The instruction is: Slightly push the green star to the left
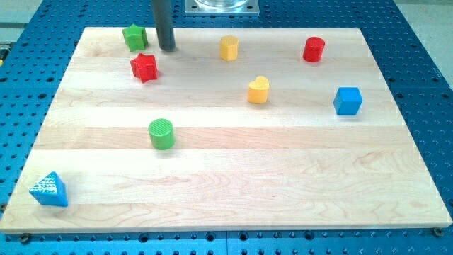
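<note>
The green star (pixel 134 37) sits near the view's top left corner of the counter (pixel 226 184), close to the top edge and not far from the left edge. My tip (pixel 167 48) stands just beside it on the view's right, with a thin strip of bare wood between them as far as I can tell, so the two look apart rather than touching. That is the correct side for a push toward the view's left. I judge the approach as done and the push itself as not yet made, or at most barely begun. What is left is a short slide leftward into the star's right flank, then a stop, since only a slight shift is asked for and the counter's edge is near.

There are no jaws on this rig. The arm ends in a plain dark rod, so nothing opens or closes, and it holds nothing. The rod touches only the counter at its lower end.

The red star (pixel 144 67) lies just below and slightly right of the green star, near the tip's lower left, and a straight leftward move looks likely to pass above it. The other blocks are well apart from this corner: a yellow block (pixel 228 48) and a red cylinder (pixel 313 49) along the top, a yellow heart (pixel 259 90) and a blue cube (pixel 347 100) to the right, a green cylinder (pixel 161 134) in the middle left, and a blue triangle (pixel 49 190) at the bottom left
</note>
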Controlling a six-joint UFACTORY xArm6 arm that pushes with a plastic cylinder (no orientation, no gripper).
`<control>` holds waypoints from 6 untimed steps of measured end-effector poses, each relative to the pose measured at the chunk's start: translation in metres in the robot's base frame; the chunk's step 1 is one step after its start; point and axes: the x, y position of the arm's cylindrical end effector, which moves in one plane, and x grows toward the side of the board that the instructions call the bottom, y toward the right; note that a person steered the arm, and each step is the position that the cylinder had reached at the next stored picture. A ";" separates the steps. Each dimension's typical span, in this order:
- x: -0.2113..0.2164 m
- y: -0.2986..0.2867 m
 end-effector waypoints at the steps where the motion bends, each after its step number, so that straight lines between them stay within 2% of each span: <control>1: 0.007 -0.049; 3: 0.006 -0.056; 4: -0.032 -0.040; 5: -0.047 -0.052; 6: -0.046 -0.006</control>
